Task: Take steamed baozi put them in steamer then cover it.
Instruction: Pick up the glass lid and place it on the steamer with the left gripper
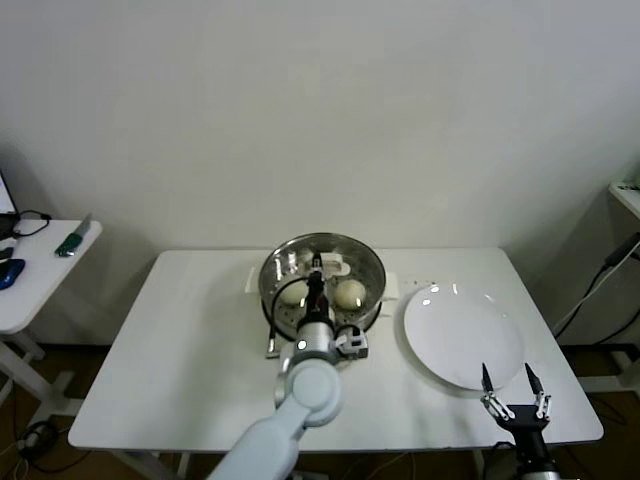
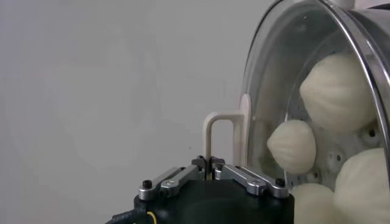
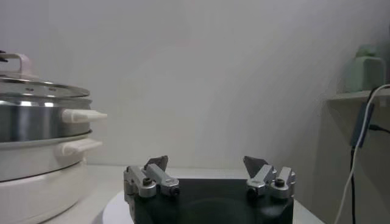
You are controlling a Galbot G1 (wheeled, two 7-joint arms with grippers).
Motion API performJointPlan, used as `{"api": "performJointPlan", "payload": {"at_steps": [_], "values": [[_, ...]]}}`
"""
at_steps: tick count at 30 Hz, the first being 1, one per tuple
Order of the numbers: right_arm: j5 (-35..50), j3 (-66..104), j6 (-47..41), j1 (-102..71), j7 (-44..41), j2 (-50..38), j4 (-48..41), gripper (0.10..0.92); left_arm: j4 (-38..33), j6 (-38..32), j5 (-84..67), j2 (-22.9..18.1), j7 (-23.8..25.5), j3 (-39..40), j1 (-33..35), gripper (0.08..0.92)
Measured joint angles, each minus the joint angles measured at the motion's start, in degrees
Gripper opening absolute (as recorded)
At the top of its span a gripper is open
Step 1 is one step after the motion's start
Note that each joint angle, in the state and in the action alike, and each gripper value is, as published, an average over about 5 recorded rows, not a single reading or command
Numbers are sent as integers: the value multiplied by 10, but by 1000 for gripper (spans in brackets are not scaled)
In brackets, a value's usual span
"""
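The steel steamer (image 1: 372, 264) stands on its white pot base (image 3: 36, 176) at the table's back middle. Cream-white baozi (image 1: 349, 292) (image 1: 293, 293) lie inside it. In the left wrist view, four baozi (image 2: 338, 85) (image 2: 292, 146) (image 2: 365, 182) show through the glass cover (image 2: 274, 73). The cover (image 3: 36, 88) rests on the steamer's rim (image 3: 36, 119). My left gripper (image 1: 317, 275) (image 2: 209, 165) is over the steamer, shut on the cover's cream handle (image 2: 210, 131). My right gripper (image 1: 510, 378) (image 3: 206, 163) stands open and empty at the table's front right, by the white plate (image 1: 460, 335).
A small side table (image 1: 30, 265) with loose items stands at the far left. A shelf (image 1: 628, 195) and a hanging cable (image 3: 359, 140) are at the far right. The pot's side handles (image 3: 82, 114) stick out toward the plate.
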Motion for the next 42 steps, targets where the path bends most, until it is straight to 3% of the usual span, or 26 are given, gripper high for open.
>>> {"api": "performJointPlan", "payload": {"at_steps": [42], "values": [[-3, 3, 4, 1, -3, 4, -1, 823, 27, -11, -9, 4, -18, 1, -8, 156]]}}
